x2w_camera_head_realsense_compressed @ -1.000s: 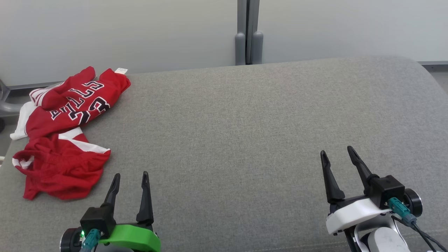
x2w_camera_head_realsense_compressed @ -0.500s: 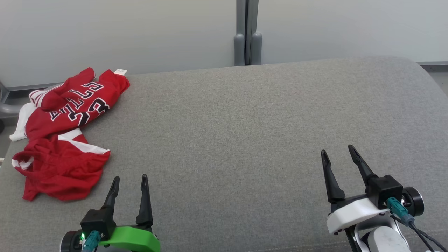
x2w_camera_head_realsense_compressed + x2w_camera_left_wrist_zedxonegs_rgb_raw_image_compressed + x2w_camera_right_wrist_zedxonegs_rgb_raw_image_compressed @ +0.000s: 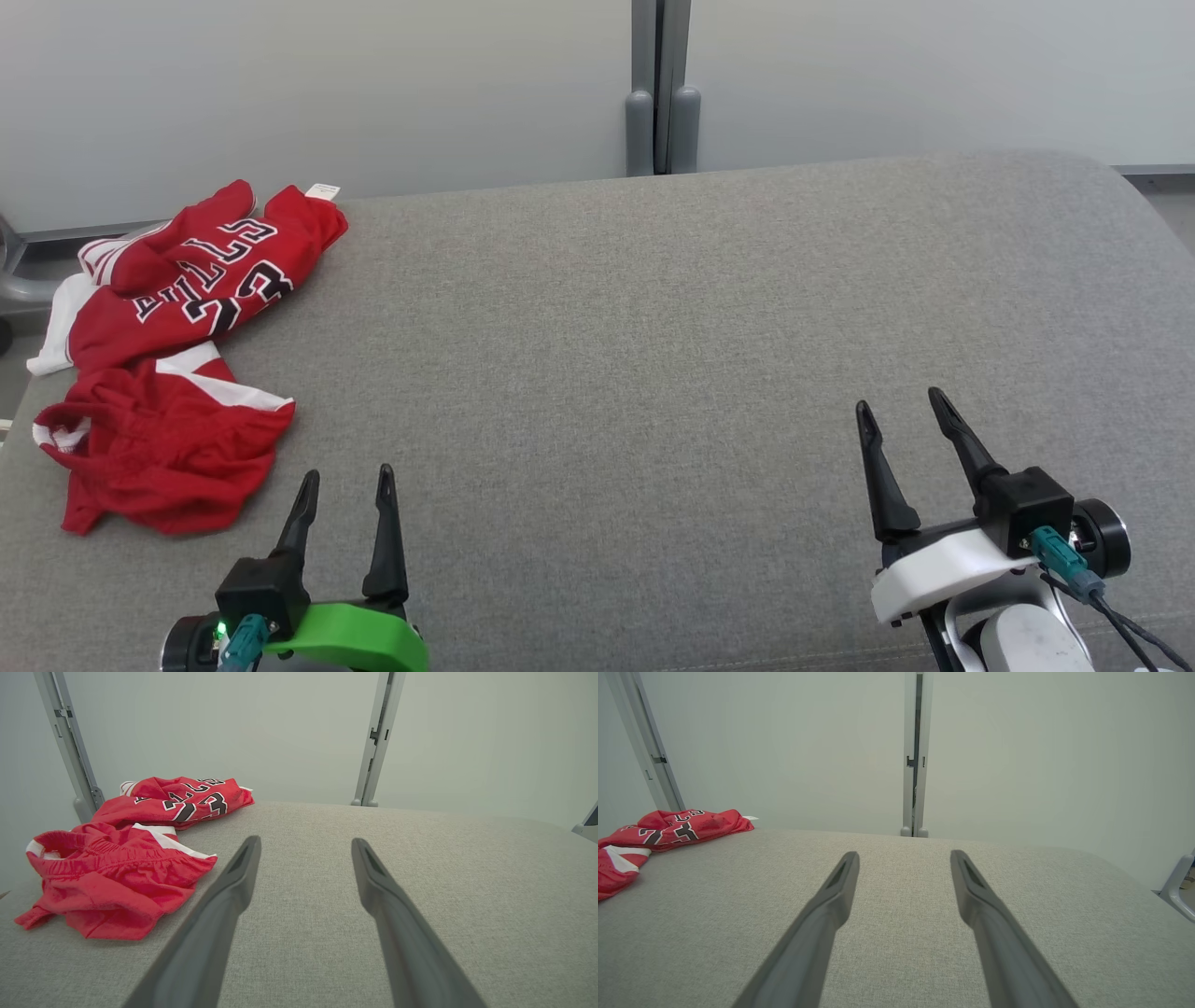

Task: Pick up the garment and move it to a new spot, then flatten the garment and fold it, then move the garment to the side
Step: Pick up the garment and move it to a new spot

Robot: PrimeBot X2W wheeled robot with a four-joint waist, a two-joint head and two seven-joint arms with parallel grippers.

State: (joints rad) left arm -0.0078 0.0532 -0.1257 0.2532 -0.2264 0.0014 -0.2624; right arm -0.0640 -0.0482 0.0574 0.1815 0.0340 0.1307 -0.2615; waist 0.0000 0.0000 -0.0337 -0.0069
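The garment [image 3: 173,355] is a crumpled red sports kit with white trim and black lettering, heaped at the far left of the grey padded surface [image 3: 653,355]; it also shows in the left wrist view [image 3: 126,858] and at the left edge of the right wrist view [image 3: 654,835]. My left gripper [image 3: 345,478] hovers open near the front edge, just right of and nearer than the garment's lower part, not touching it. At the lower right, far from the cloth, my right gripper [image 3: 901,399] stands open with nothing between its fingers.
A pale wall with a grey vertical post [image 3: 661,89] stands behind the surface. A grey metal frame part [image 3: 14,271] shows past the left edge, close to the garment. The surface's far right corner is rounded.
The left gripper has sunk slightly toward the bottom of the head view. The garment and the right gripper have not moved.
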